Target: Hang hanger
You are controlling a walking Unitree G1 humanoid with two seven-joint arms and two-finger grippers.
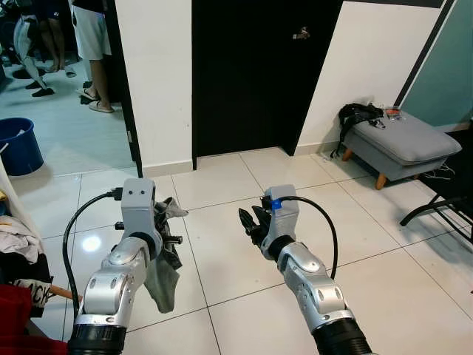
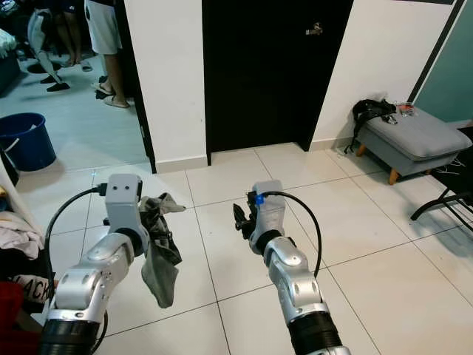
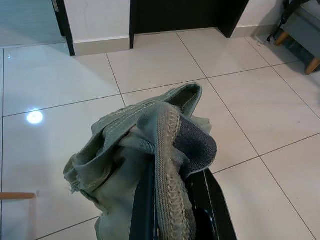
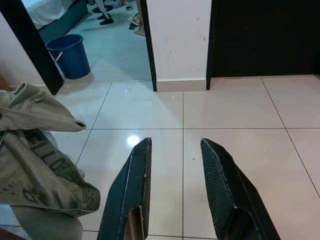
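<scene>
My left gripper (image 1: 168,231) is raised in front of me over the tiled floor, shut on a bunched grey-green garment (image 1: 163,275). The cloth drapes over both black fingers (image 3: 212,200) and hangs down below them. My right gripper (image 1: 252,222) is held up at the same height, a short way to the right of the garment. Its two black fingers (image 4: 135,190) stand open with nothing between them. The garment (image 4: 35,150) hangs just beside them. A thin wooden rod end (image 1: 63,293) sticks out low on the left, behind my left arm.
A black door (image 1: 251,74) stands ahead in the white wall. A grey bench (image 1: 405,140) with a black bag (image 1: 358,115) is at the right, black chair legs (image 1: 443,211) nearer. A blue bucket (image 1: 16,144), a person's legs (image 1: 92,44) and piled clothes (image 1: 18,248) are left.
</scene>
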